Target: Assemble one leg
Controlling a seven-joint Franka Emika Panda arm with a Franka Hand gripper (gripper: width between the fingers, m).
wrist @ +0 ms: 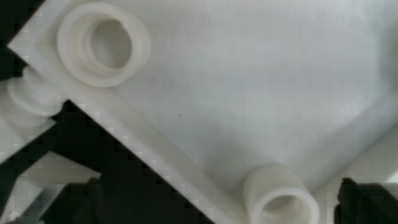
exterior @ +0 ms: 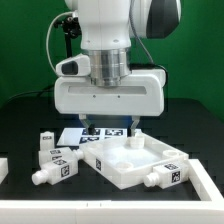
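The white square tabletop (exterior: pixel 128 158) lies tray-side up on the dark table, and my gripper (exterior: pixel 110 130) hangs low over its far edge. The jaws stand wide apart and hold nothing. Three white legs with black-and-white tags lie at the exterior view's left: one (exterior: pixel 46 140), one (exterior: pixel 58 155) and one (exterior: pixel 53 173). Another leg (exterior: pixel 166 176) lies against the tabletop's front right side. In the wrist view the tabletop (wrist: pixel 231 100) fills the picture with two round corner sockets (wrist: pixel 103 45) (wrist: pixel 285 196). The near socket lies between my dark fingers (wrist: pixel 39 196).
The marker board (exterior: pixel 72 134) lies flat behind the tabletop, under the gripper. A white piece (exterior: pixel 3 168) shows at the exterior view's left edge. A white strip (exterior: pixel 206 186) lies at the front right.
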